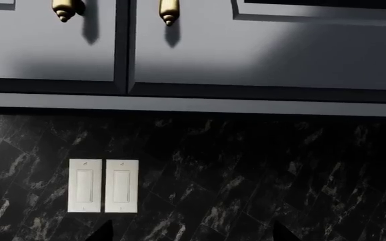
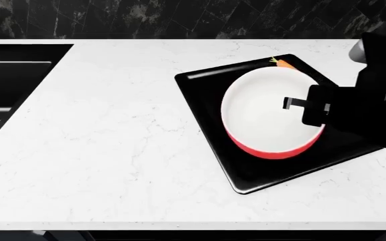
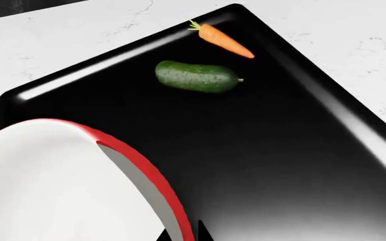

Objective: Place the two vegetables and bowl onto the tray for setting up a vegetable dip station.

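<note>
Bowl (image 2: 263, 118) above tray (image 2: 206, 95), its rim pinched in right hand (image 2: 303, 106).

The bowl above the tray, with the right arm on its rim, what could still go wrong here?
1. The right gripper sits at the rim of the bowl; the right wrist view shows one jaw on each side of the wall. Pulling sideways before clearing could drag or tip it.
2. The cucumber and carrot lie loose on the tray beyond the bowl; a shoved bowl could knock them off.
3. The head view hides the cucumber, so check the wrist view.
</note>
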Available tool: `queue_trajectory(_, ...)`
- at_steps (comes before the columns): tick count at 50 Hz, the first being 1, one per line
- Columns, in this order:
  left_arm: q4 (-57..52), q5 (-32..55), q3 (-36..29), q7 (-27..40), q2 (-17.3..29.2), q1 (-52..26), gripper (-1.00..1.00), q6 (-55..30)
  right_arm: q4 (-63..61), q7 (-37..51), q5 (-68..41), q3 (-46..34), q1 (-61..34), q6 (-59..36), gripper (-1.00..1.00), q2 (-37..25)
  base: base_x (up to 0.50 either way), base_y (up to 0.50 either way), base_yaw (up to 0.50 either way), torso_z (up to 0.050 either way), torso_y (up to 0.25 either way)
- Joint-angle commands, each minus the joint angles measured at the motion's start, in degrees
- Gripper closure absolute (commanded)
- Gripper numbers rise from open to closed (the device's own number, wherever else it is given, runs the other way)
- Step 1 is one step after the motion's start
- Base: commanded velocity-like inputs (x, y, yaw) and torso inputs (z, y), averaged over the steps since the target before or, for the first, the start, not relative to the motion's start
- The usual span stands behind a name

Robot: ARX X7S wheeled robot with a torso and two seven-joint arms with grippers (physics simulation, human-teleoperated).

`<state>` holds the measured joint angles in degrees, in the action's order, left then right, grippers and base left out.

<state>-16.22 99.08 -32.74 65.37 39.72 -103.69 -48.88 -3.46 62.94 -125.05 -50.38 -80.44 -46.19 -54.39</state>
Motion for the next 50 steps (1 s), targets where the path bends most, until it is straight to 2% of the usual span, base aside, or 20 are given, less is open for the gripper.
queue_trajectory(1,-0.1,0.2,0.0,0.2,0.1,-0.1,-1.00,0.0,2.0,-0.9,1.7,0.0,-1.4,-0.8,1.00,1.1,0.00,0.00,0.00,0.000,0.010)
queue_trajectory(27,0.2,0.0,-0.1,0.0,0.1,-0.1,-1.00,0.2,5.0,-2.0,3.5,-1.4,-2.3,-2.5,1.00,2.7,0.00,0.00,0.00,0.000,0.000)
queue_trajectory(28,0.2,0.0,-0.1,0.0,0.1,-0.1,-1.00,0.2,5.2,-2.0,3.5,-1.5,-2.4,-2.5,-1.00,2.8,0.00,0.00,0.00,0.000,0.000)
queue_trajectory(50,0.2,0.0,-0.1,0.0,0.2,-0.3,-1.00,0.4,6.7,-2.7,4.8,-2.1,-4.2,-4.0,-1.00,4.1,0.00,0.00,0.00,0.000,0.000)
